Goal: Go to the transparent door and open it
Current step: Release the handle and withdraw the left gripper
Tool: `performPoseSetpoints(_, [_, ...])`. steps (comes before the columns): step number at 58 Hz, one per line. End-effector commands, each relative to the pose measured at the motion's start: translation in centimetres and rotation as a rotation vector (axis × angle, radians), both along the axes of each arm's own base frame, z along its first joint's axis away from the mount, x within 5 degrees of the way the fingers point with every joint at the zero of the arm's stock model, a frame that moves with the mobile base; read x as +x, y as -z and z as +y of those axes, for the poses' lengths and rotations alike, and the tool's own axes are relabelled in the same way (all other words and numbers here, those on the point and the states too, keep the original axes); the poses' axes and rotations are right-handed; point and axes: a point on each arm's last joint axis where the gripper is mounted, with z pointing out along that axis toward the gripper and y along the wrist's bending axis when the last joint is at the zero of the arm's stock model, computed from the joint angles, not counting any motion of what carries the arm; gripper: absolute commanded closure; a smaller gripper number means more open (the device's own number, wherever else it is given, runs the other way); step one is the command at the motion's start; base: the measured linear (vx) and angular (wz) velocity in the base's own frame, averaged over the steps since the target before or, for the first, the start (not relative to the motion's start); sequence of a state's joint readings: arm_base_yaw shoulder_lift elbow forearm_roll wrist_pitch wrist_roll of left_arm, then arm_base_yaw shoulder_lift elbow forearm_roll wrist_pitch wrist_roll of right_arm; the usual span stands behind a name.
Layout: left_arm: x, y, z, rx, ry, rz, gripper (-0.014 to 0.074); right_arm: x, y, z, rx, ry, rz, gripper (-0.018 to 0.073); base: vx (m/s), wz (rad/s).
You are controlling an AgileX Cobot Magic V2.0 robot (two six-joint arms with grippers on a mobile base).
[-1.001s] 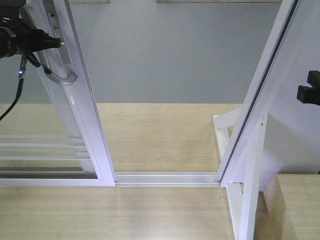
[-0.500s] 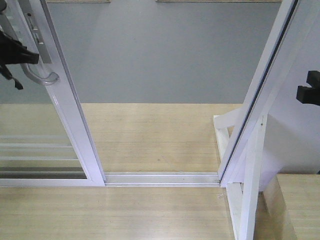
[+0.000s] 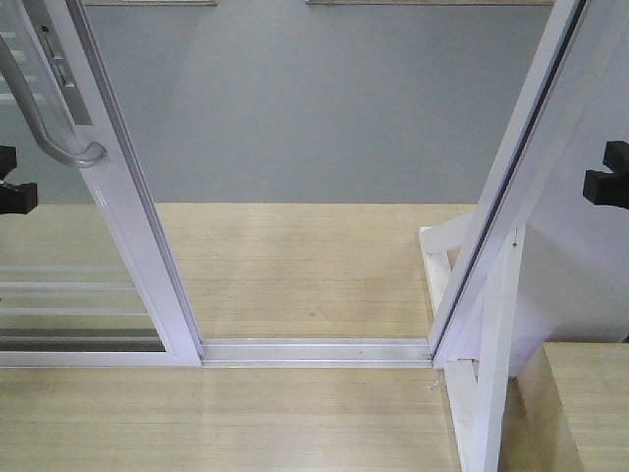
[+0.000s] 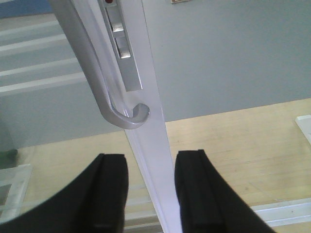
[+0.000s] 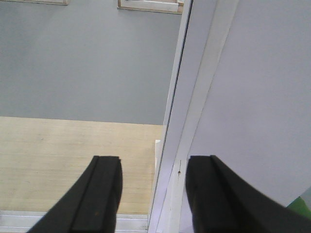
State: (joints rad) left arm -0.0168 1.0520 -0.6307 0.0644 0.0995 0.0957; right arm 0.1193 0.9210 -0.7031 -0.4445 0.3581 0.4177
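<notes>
The transparent door (image 3: 133,226) stands at the left, a white-framed glass panel with thin horizontal bars low down. It is slid away from the right frame post, leaving a wide gap. Its curved grey handle (image 3: 74,157) hangs on the stile. My left gripper (image 3: 12,195) shows only as a black tip at the left edge, below the handle. In the left wrist view the left gripper (image 4: 151,162) is open, with the handle (image 4: 116,114) above and ahead, untouched, and the stile (image 4: 150,150) behind the gap. My right gripper (image 5: 153,165) is open and holds nothing.
A white floor track (image 3: 314,349) runs across the opening. The slanted white frame post (image 3: 511,187) and its braces (image 3: 486,413) stand on the right, close to the right gripper (image 3: 606,184). Beyond the track lie light wood floor (image 3: 314,265) and a grey wall.
The door slid left and the gap widened. My left gripper, which was at the handle, came off it and moved left. The right gripper has not moved.
</notes>
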Motion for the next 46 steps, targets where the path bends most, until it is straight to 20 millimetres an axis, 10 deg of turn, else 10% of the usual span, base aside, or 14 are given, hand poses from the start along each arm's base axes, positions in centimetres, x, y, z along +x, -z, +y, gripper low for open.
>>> performPoseSetpoints(1, [-0.5, -1.7, -0.1, -0.021, 0.004, -0.125, 0.0224, 0.1, -1.7, 0.1, -0.015, -0.028, -0.098, 0.0174, 0.0, 0.0])
performPoseSetpoints(26, [-3.8, -0.3, -0.1, -0.022, 0.004, -0.147, 0.0259, 0.1, -1.6, 0.0, -0.017, -0.024, -0.089, 0.0174, 0.0, 0.0])
performPoseSetpoints(46, [-12.1, 0.7, 0.1, -0.173, -0.02, -0.448, 0.0605, 0.1, -1.6, 0.0, -0.017, -0.023, -0.085, 0.0174, 0.0, 0.0])
